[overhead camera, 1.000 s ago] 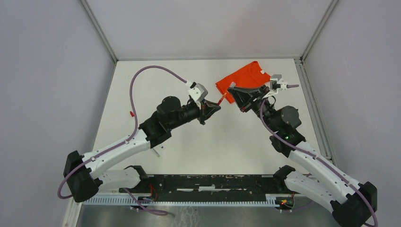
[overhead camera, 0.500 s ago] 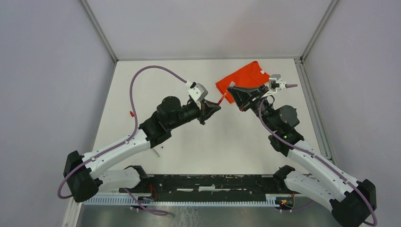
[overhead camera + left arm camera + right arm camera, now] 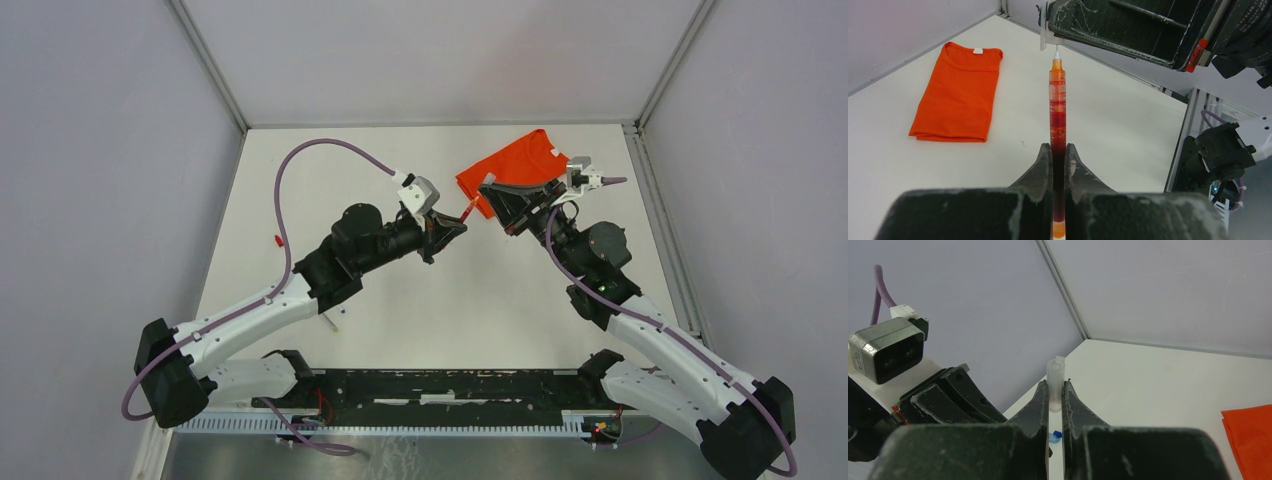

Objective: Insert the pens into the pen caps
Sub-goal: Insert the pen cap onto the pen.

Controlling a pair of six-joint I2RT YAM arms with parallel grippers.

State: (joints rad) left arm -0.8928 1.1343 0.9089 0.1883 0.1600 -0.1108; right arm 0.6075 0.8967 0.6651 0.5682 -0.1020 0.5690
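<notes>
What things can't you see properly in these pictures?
- Left wrist view: the pen, its back end cut off by the bottom edge, inside the left tool.
- Right wrist view: a blue bit, half hidden behind the right tool.
- Top view: the clear cap, too small.

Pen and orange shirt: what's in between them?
Nothing. In the left wrist view, only bare white table shows between the pen and the shirt.

Both arms reach inward with elbows bent, wrists raised and facing each other mid-air. Left gripper (image 3: 458,224) has its jaws pinched tight on a pen (image 3: 1057,105). Right gripper (image 3: 490,187) sits just opposite, jaws squeezed on a pen cap (image 3: 1056,374).
</notes>
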